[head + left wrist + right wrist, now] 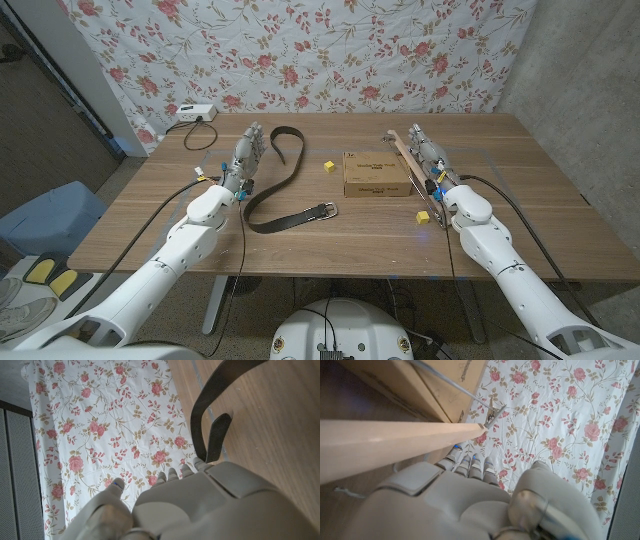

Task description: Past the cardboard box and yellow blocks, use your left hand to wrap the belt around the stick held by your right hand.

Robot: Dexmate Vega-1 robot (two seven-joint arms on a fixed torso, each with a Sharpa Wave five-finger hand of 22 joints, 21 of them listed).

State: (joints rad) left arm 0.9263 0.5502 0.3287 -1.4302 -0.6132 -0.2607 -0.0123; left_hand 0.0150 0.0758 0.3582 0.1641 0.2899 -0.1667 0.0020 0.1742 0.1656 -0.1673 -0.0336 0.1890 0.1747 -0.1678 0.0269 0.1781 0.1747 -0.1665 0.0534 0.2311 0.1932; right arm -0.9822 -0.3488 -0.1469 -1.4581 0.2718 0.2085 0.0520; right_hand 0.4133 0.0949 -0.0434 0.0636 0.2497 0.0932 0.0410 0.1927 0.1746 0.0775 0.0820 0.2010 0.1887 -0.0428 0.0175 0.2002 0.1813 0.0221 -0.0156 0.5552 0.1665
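Not holding belt [283,178] or stick [406,163], wrap not started.
We judge the left robot hand [247,155] is open near the belt, which trails across the bench [520,200]; right robot hand [428,158] is open by the stick beside the cardboard box [375,174].

Readable text: none legible.
Cardboard box [376,175] has dark print on its top in the head view, too small to read; the right wrist view shows a bit of lettering on the box side [462,375], cut off and blurred, can't make it out.
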